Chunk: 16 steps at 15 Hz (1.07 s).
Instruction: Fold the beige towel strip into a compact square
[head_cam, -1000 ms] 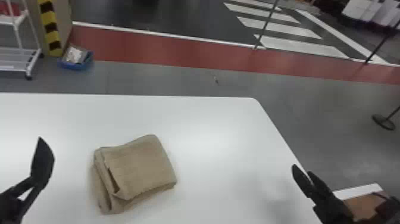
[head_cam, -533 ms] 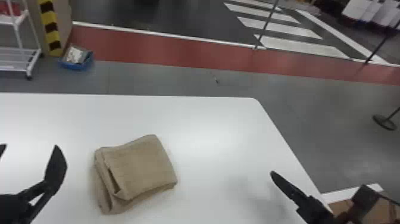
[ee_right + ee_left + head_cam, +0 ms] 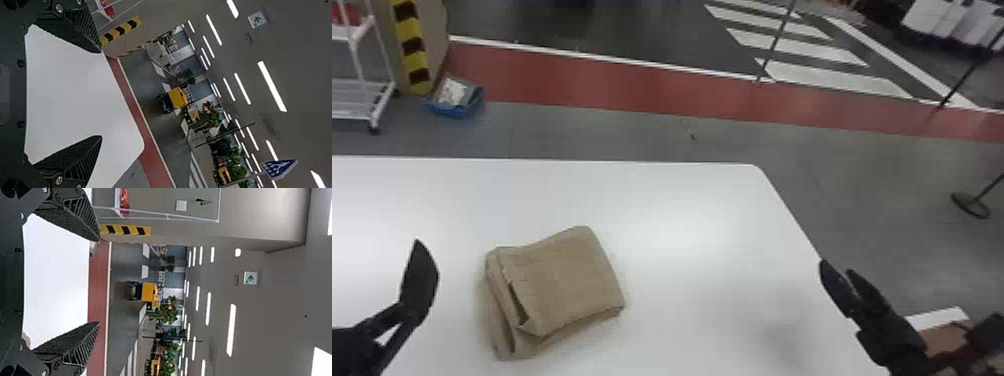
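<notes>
**Beige towel strip [image 3: 564, 280] unmoved, both grippers' jaws apart**

The white table [image 3: 672, 200] surrounds the towel, its far edge beyond, wide surface to the towel's right. Slightly farther out than before: left gripper [image 3: 419, 280] just left of the towel, right gripper [image 3: 836, 266] well right.

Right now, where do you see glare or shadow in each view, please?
Head view: glare on the white tabletop right of the folded beige towel, soft dark patch, perhaps shadow, near the black right end effector; left wrist view: bright ceiling strip lights; right wrist view: more such lights, greyer tabletop.
</notes>
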### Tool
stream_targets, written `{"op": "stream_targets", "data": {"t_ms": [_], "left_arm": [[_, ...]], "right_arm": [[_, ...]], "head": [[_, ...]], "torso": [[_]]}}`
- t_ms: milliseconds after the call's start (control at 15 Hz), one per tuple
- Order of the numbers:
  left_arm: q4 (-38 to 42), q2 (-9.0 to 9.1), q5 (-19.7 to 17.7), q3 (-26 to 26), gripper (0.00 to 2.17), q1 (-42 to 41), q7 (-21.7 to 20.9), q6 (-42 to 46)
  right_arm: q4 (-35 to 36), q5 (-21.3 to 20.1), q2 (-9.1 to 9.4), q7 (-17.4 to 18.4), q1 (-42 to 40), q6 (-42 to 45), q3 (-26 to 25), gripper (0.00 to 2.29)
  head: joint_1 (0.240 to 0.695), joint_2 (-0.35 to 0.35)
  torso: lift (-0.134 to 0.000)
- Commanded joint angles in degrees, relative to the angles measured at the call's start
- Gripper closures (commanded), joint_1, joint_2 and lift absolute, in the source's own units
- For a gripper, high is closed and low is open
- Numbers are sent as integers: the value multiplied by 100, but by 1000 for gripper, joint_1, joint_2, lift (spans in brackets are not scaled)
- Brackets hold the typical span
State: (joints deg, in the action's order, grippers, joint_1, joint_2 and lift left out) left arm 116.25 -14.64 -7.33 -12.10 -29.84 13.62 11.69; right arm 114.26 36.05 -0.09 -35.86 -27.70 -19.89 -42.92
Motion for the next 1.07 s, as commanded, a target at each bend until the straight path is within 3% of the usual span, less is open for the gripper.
{"op": "stream_targets", "data": {"t_ms": [0, 267, 667, 800, 933, 1000], "left_arm": [[-24, -4, 74, -64, 147, 5, -27, -23], [-129, -4, 144, -126, 147, 57, -27, -93], [-120, -21, 329, -214, 147, 66, -27, -93], [-129, -39, 434, -214, 147, 66, -202, -93], [-103, -39, 522, -214, 147, 110, -343, 65], [-138, -48, 566, -196, 147, 189, -361, 223]], "right_arm": [[53, -309, 14, 211, 2, 77, 109, 113], [70, -318, 14, 642, 2, -81, 241, 113], [44, -239, 14, 695, -25, 6, 258, 113], [70, -274, 14, 818, 19, 24, 399, 113], [246, -652, -35, 879, 169, 77, 830, 113], [264, -1004, -88, 958, 274, 516, 1120, 113]], "head": [[695, -350], [695, -350], [695, -350], [695, -350], [695, -350], [695, -350]], "torso": [[-124], [-124], [-124], [-124], [-124], [-124]]}}
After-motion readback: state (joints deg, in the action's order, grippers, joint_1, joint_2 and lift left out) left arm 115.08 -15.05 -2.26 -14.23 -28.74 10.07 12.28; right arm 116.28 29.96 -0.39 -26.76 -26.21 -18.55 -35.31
